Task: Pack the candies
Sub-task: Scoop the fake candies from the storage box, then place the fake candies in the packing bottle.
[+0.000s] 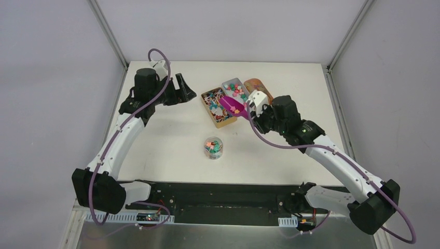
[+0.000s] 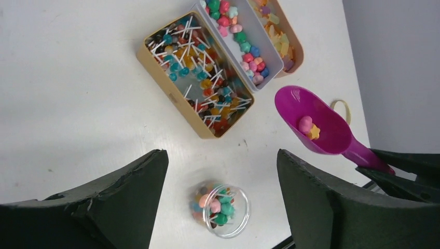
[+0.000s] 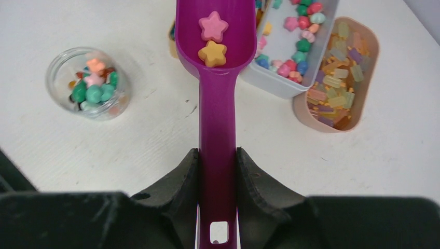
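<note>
My right gripper [image 3: 218, 153] is shut on the handle of a magenta scoop [image 3: 217, 104]. It holds the scoop above the table beside the candy boxes [image 1: 233, 106]. A pink star candy [image 3: 213, 26] and a yellow star candy [image 3: 212, 53] lie in the scoop's bowl. A clear round jar [image 1: 213, 147] part-filled with candies stands alone on the table, to the scoop's left in the right wrist view [image 3: 88, 83]. My left gripper [image 2: 221, 153] is open and empty. It hovers high at the back left [image 1: 181, 91], looking down at the jar [image 2: 220, 209].
A gold tin [image 1: 224, 123] of candies on white sticks, a grey tray [image 1: 227, 83] of small candies and a tan oval tray [image 1: 258, 84] of pale candies stand side by side at the back centre. The table's walls rise behind them.
</note>
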Tool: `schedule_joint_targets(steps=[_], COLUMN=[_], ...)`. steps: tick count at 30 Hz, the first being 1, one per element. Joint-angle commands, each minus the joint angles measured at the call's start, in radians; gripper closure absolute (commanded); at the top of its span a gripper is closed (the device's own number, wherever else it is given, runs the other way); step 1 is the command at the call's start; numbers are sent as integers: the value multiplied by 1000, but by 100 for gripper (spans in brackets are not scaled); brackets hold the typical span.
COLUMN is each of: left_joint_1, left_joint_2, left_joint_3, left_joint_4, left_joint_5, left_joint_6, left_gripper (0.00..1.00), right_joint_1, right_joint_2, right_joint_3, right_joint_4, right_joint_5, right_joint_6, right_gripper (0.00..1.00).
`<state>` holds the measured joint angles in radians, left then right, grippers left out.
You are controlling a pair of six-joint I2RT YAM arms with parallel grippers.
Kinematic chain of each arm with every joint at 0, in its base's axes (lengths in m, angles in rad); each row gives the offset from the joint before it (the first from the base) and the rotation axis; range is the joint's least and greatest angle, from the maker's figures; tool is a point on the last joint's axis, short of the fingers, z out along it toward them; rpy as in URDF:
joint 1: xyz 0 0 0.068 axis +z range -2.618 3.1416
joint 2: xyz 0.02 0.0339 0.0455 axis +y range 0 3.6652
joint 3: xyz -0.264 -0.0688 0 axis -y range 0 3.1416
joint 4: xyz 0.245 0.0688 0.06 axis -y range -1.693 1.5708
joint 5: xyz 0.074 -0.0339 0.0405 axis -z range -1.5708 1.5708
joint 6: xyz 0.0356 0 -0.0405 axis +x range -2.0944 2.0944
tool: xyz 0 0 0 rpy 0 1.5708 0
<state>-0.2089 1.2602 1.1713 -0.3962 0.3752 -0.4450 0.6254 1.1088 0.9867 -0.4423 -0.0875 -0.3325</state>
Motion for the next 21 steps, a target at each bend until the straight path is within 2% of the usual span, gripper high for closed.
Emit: schedule_joint_targets(steps=[1,9,13,15,16,21], left_joint_1=[-1,-1,0,0,0,0], left_joint_2=[-103,-208,-238,-243,-246,-255], left_joint_3=[-55,-145,-174,-181,-186,-215], left_joint_4=[-32,-55,-58,-60,-62,-60], left_joint_5=[-85,-182,-226,-238,-245,-279], left_joint_6=[72,120,140,146,147,154], left_gripper=[20,17,15,10,2,1], right_joint_1=[104,260,316,329,333,374], right_joint_2=[-52,-67,-67,-69,-70,-59], right_joint_3=[4,22,35,45,51,86], right_joint_4=[-71,-186,-251,-275,-288,-349], right_joint_5=[21,78,155,176,178,220], right_joint_6=[-48,-81,-120,-132,-139,-153], right_gripper=[100,100,100,100,100,100])
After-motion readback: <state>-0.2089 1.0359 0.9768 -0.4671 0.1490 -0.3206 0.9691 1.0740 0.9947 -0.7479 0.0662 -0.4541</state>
